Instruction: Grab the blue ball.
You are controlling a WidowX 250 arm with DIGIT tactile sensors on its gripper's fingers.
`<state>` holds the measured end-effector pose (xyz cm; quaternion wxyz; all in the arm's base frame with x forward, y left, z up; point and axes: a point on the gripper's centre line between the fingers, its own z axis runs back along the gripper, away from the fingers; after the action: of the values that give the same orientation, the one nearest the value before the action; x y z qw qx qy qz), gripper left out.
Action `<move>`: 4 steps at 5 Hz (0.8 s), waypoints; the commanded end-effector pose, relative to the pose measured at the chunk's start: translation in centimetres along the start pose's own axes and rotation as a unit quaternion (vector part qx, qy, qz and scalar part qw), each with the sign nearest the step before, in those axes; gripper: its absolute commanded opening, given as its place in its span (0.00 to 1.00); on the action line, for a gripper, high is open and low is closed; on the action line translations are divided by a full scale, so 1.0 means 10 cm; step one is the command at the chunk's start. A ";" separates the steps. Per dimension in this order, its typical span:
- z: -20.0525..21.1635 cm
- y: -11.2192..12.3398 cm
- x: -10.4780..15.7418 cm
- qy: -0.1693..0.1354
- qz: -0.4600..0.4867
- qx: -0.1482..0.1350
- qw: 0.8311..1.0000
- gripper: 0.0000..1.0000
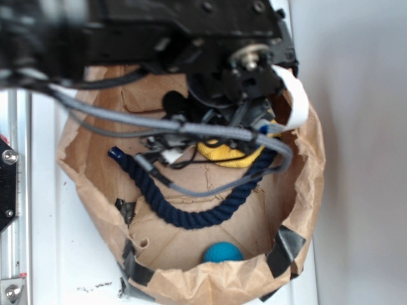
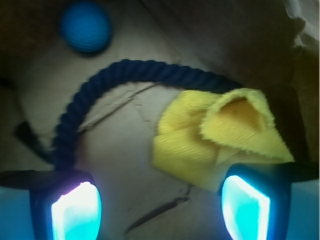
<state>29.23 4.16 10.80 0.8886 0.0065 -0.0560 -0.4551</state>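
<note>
Exterior view: black arm (image 1: pixel 191 38) stretched across the top, bent down into the brown paper bag (image 1: pixel 299 210), blue ball (image 1: pixel 222 252) seen at lower centre, navy rope (image 1: pixel 191 213) curved above it; wrist view: gripper (image 2: pixel 160 205) spread wide, nothing held, ball (image 2: pixel 86 27) upper left, yellow cloth (image 2: pixel 220 135) centre right.

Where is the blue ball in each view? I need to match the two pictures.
Exterior: blue ball low centre, by the paper bin's near wall.
Wrist: ball at top left, beyond the open gripper.
Shared landmark: navy rope curving between ball and yellow cloth.
</note>
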 end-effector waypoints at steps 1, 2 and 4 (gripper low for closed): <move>-0.03 -0.46 0.52 -0.048 -0.116 0.015 0.992 1.00; 0.06 -0.55 0.68 -0.072 -0.122 0.010 0.990 1.00; 0.13 -0.49 0.93 -0.155 -0.101 0.011 0.983 1.00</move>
<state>29.74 -5.40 10.09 0.8278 -0.0693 -0.1606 -0.5330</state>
